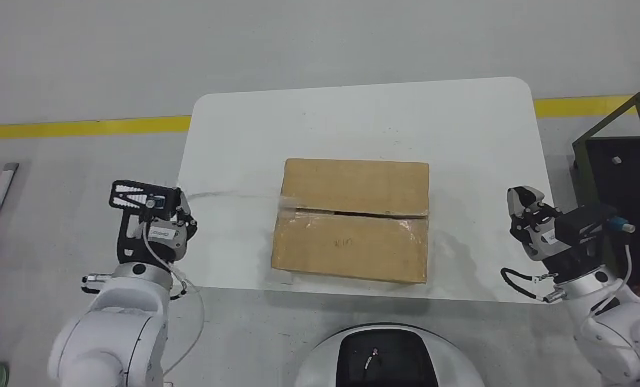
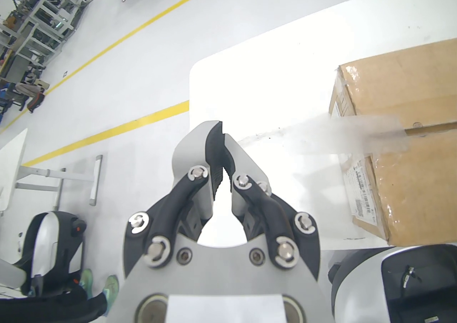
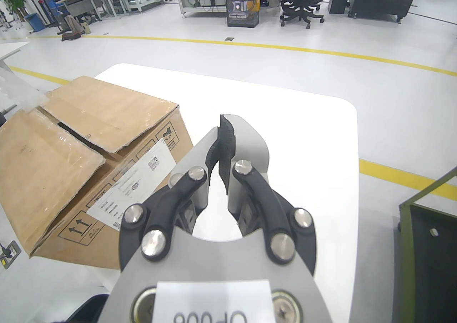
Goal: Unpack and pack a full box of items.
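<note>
Matt brown cardboard on the box, fibrous and ragged along the torn flap edge, slick in patches under clear film. Off its seam, a tape strip — thin clear plastic, cloudy, faintly shiny. White paper for the label, flat and smooth. Smooth white table, bright with a light sheen. On the left gripper and right gripper: satin grey metal fingers, ribbed black rubber pads, matt black plastic links — polished metal rivets catching light.
</note>
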